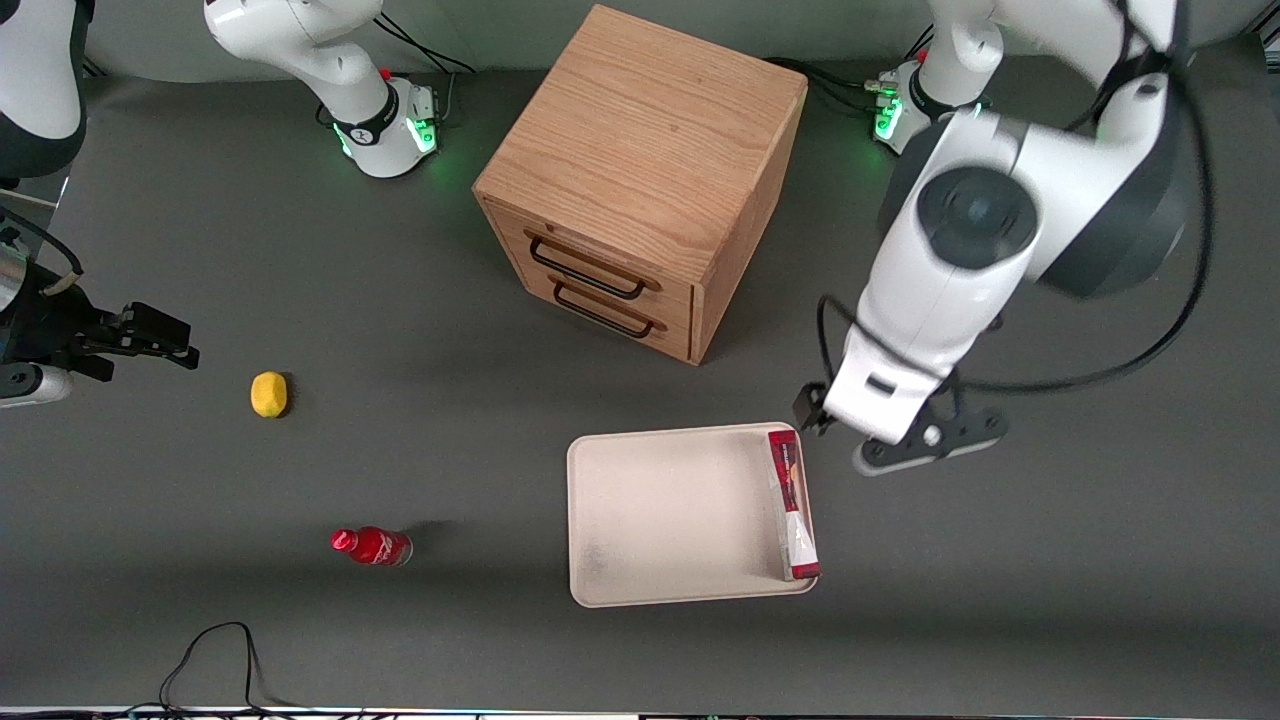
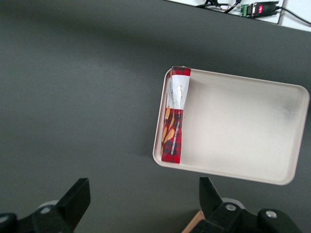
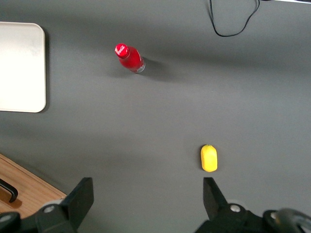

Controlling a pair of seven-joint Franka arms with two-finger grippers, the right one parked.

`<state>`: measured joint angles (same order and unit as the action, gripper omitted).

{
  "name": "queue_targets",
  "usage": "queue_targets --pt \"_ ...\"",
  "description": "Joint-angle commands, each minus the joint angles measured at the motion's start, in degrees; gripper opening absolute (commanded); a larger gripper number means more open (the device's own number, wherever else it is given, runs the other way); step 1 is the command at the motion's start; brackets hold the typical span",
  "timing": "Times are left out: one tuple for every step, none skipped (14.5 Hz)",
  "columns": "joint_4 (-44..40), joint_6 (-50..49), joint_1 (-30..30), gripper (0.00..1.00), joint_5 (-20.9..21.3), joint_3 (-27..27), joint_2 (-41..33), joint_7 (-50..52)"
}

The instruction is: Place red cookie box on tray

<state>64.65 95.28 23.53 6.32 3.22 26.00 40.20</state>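
The red cookie box point(image 1: 793, 505) point(image 2: 174, 121) stands on a narrow side inside the cream tray point(image 1: 670, 510) point(image 2: 238, 131), pressed against the tray's rim at the working arm's end. My left gripper point(image 2: 143, 188) is open and holds nothing; dark table and a corner of the wooden cabinet show between its fingers. It hovers above the table just off the tray, a little farther from the front camera than the box and apart from it. In the front view the left arm's wrist point(image 1: 885, 385) covers the fingers. The tray's edge point(image 3: 19, 68) also shows in the right wrist view.
A wooden two-drawer cabinet point(image 1: 640, 180) stands farther from the front camera than the tray. A small red bottle point(image 1: 372, 546) and a yellow fruit point(image 1: 269, 394) lie toward the parked arm's end. A black cable point(image 1: 215, 660) loops near the table's front edge.
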Motion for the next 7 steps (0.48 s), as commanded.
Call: queue_targets --pt "2.32 -2.63 -0.32 1.00 -1.48 0.20 -6.12 0.06" --pt "2.58 -3.08 -1.19 1.00 -1.84 0.12 -7.53 -0.73" --pt "3.36 -3.78 -2.77 1.00 -2.10 0.20 -9.19 -3.00" --pt "5.55 -4.22 -4.53 1.00 -3.06 0.20 -11.04 -6.76" --pt "8.35 -3.96 -7.07 1.00 -4.03 0.20 -13.58 -10.89" --pt "11.34 -3.79 -9.79 1.00 -4.65 0.20 -16.21 -15.02" --pt "13.98 -3.61 -12.34 1.00 -4.91 0.20 -18.50 -19.32"
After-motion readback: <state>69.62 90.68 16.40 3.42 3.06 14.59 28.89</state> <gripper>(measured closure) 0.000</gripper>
